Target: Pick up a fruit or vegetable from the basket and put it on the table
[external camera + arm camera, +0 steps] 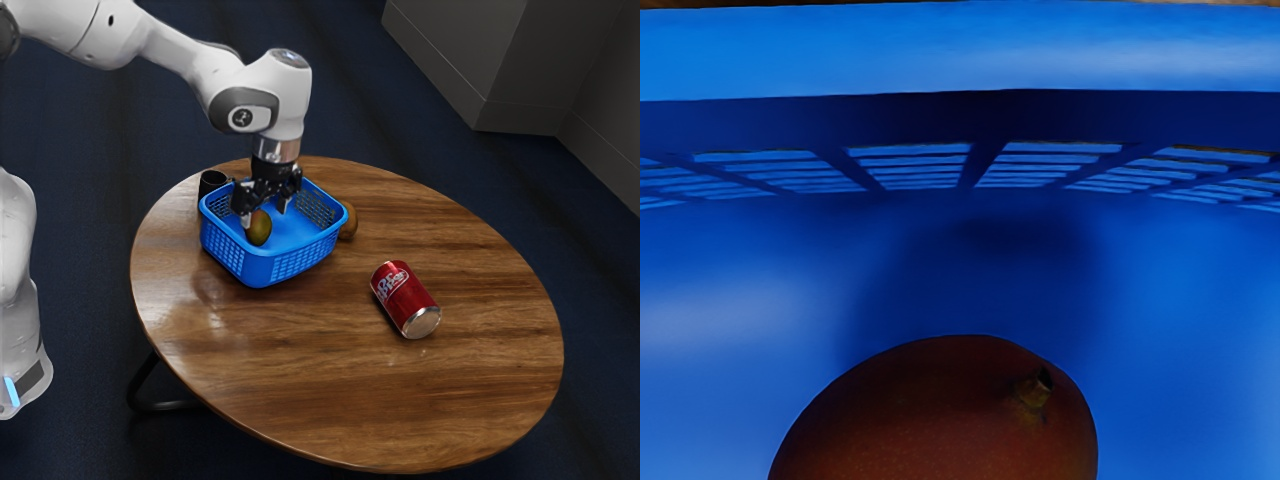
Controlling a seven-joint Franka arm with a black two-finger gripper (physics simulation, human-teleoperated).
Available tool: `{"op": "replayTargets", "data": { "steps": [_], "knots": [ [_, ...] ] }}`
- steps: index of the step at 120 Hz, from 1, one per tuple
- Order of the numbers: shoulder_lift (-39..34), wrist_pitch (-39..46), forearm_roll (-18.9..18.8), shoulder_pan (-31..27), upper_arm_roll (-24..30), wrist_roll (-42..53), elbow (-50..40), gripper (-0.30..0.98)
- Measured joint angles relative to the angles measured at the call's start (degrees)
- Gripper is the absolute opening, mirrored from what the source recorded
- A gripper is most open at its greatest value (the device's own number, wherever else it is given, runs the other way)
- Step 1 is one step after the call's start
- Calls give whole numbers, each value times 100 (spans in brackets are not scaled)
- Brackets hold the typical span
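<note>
In the exterior view my gripper (265, 213) reaches down into the blue basket (272, 268), its two fingers spread apart. A green and reddish mango (260, 229) lies in the basket by the fingertip nearer the exterior view's left; a gap shows between it and the other fingertip. In the wrist view the mango (940, 420), dark reddish brown with a short stem, is just under the hand, and the basket (960, 50) wall rises beyond it. The mango's lower part is out of sight there.
On the wooden table (470, 370), a red soda can (405, 300) lies on its side toward the exterior view's right. A brown rounded item (349, 221) sits against the basket's outside, and a black cup (211, 182) stands by its opposite side.
</note>
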State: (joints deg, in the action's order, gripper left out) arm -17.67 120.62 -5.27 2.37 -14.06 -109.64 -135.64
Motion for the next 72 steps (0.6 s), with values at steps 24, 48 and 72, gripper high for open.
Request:
{"op": "replayTargets", "data": {
  "steps": [24, 48, 72],
  "knots": [
    [161, 108, -1, -8, -17, 79, -25, 69],
    [245, 188, 3, -8, -99, 147, -54, 68],
    [253, 310, 26, -9, -140, 249, -175, 62]
  ]
}}
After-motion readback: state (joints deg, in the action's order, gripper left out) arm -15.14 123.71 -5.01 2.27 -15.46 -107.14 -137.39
